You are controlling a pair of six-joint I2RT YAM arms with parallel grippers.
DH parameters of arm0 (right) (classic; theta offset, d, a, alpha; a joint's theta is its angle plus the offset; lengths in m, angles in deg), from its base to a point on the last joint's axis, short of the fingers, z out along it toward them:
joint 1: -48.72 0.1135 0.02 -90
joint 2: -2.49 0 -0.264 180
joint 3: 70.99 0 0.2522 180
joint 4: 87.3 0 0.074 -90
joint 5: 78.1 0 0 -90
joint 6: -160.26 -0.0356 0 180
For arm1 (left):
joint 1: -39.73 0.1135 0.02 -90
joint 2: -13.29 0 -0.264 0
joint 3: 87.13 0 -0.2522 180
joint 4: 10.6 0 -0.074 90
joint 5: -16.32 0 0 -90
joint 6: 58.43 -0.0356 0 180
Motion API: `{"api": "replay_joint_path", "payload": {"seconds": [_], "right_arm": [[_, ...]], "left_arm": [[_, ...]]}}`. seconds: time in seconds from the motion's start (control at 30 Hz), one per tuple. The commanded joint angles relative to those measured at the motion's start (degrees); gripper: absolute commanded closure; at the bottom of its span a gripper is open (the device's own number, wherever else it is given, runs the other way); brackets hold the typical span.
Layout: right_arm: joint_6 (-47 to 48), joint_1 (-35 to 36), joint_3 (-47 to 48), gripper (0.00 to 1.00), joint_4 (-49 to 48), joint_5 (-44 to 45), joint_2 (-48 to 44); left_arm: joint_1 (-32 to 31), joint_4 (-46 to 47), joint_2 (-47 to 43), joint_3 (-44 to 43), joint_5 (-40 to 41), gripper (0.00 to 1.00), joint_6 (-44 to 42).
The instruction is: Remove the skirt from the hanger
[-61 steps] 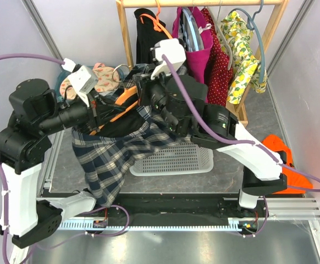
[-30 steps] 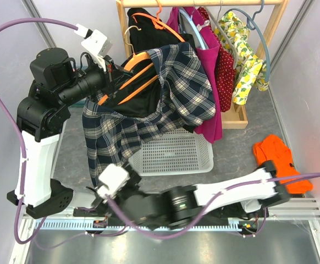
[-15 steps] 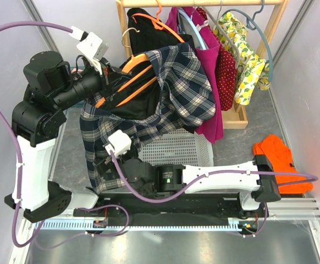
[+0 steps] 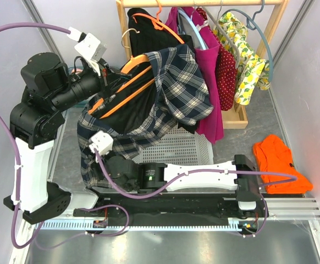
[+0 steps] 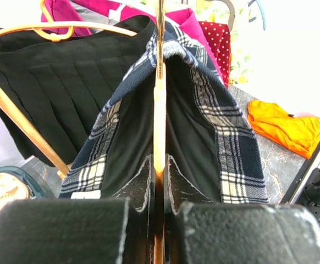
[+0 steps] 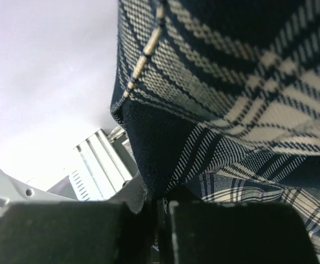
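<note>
Where overhead hides the grips, wrist views show left pincer [image 5: 159,165] clamping hanger [image 5: 159,99] — right pincer [image 6: 159,202] pinching skirt [image 6: 231,110].

No legible text, brand, number or sign in any view, white tag [image 5: 86,194] on the skirt [image 5: 237,159] unreadable

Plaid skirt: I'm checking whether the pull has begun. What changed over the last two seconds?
The left gripper lifted the hanger and plaid skirt up and back. The right gripper left the hanger, swung down to the near left, and its jaws closed on the skirt's lower hem. Unchanged: the left jaws stay shut on the hanger, and the skirt still hangs on it.
</note>
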Motion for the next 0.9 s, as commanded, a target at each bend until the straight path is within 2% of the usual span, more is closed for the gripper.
{"api": "replay_joint_path", "payload": {"seconds": [0.0, 0.13, 0.23, 0.33, 0.37, 0.4, 0.43, 0.53, 0.7, 0.73, 0.8, 0.87], "right_arm": [[-1.0, 1.0, 4.4, 1.0, -0.3, -5.2, 1.7], [2.2, 3.5, 9.1, 1.0, 2.2, -6.3, 5.1], [2.0, 4.1, 11.5, 1.0, 7.6, -10.5, 7.7], [1.5, 3.8, 15.4, 1.0, 13.6, -17.7, 12.1], [1.1, 3.5, 16.9, 1.0, 18.8, -19.5, 13.6], [0.8, 2.2, 18.8, 1.0, 21.4, -24.5, 14.9], [-1.1, 1.8, 18.5, 1.0, 23.4, -24.9, 16.0], [-3.0, -0.2, 10.0, 1.0, 24.8, -22.1, 13.0], [-4.5, -3.1, -6.2, 1.0, 24.3, -9.3, 1.1], [-4.2, -3.2, -7.5, 0.91, 24.4, -5.9, -3.7], [-2.1, -3.3, -8.3, 0.6, 24.9, -3.9, -8.2], [-0.5, -3.0, -4.5, 0.47, 26.9, -1.2, -14.2]], "left_arm": [[-0.3, 9.7, -1.7, -0.7, -0.4, 0.98, 0.7], [-0.3, 10.2, -1.2, -0.4, -0.6, 0.98, 0.7], [-0.4, 10.2, -0.8, -0.5, -0.6, 0.98, 0.6], [-0.5, 10.4, -0.4, -0.4, -0.2, 0.98, 0.4], [-0.5, 10.5, -0.3, -0.5, -0.3, 0.98, 0.5], [-0.5, 10.5, -0.2, -0.5, -0.2, 0.98, 0.6], [-0.5, 10.4, -0.2, -0.8, -0.3, 0.98, 0.7], [-0.6, 10.6, -0.3, -1.2, -0.3, 0.98, 0.7], [-0.6, 10.6, -0.8, -0.9, -0.2, 0.98, 0.5], [-0.6, 10.6, -1.1, -0.8, -0.2, 0.98, 0.5], [-0.6, 10.6, -1.3, -0.7, 0.0, 0.98, 0.2], [-0.6, 10.5, -1.9, -0.5, 0.4, 0.98, 0.0]]}}
